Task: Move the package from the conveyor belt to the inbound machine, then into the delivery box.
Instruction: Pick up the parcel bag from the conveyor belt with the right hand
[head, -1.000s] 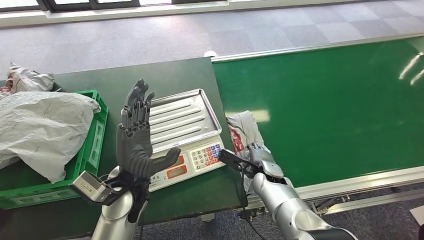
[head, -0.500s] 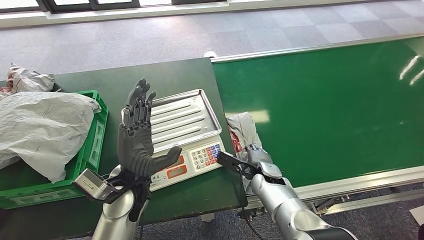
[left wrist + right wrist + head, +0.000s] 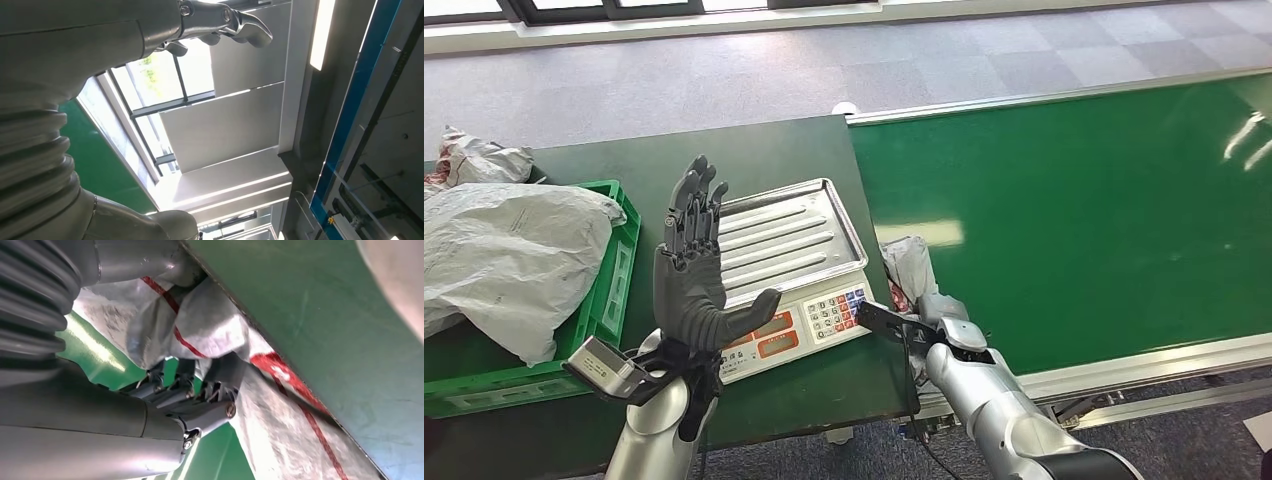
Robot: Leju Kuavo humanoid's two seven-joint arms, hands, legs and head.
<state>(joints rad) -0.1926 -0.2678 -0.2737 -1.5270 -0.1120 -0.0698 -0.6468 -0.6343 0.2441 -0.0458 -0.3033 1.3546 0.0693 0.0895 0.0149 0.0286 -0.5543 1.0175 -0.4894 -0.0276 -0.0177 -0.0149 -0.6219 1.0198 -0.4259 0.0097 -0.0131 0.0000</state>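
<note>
The right hand (image 3: 939, 315) grasps the grey package (image 3: 908, 262) at the conveyor belt (image 3: 1074, 220) edge, its long axis running away from the robot, while the scale (image 3: 789, 260) lies just leftward, near the raised, released left hand (image 3: 692, 270).

The left hand (image 3: 692, 285) is raised upright over the near edge of the bench (image 3: 754, 150), fingers apart, holding nothing. Just behind and to the right of it sits the scale (image 3: 792, 262), its tray farther back and its keypad (image 3: 836, 311) nearer, beside the thumb. To the left of this hand stands the crate (image 3: 609, 290) on the bench, with a large bag (image 3: 509, 250) lying in it and over its rim. The right hand (image 3: 939, 315) grips the package (image 3: 909, 262) at the near left corner of the conveyor belt (image 3: 1084, 210), right of the scale. The package stretches away behind this hand, its fingers (image 3: 225, 372) curled into the folds.
</note>
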